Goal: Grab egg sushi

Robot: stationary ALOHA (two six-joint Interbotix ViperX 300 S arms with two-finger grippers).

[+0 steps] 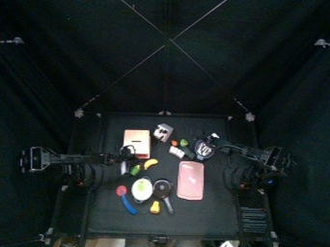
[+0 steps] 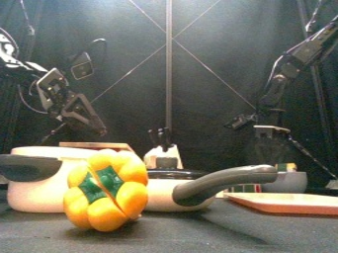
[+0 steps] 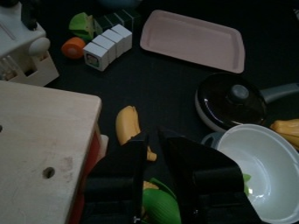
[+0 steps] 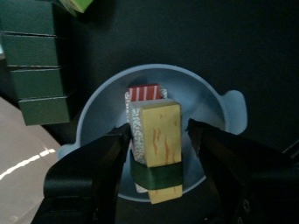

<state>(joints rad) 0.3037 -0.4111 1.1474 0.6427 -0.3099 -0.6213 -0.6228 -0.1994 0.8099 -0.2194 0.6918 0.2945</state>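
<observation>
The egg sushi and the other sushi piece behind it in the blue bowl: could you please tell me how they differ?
The egg sushi has a pale yellow top wrapped by a dark band; the other sushi piece is red-topped, and no band shows on it. The egg sushi lies in full view between the open jaws of the right gripper, while the red piece is partly hidden behind it. Both rest inside the blue bowl.

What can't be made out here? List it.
- Egg sushi: too small to make out in the top view.
- Red sushi: right wrist view, mostly hidden behind the egg sushi.
- Green thing: left wrist view, covered by the left gripper.
- Tray: front view, cut off by the right edge.
</observation>
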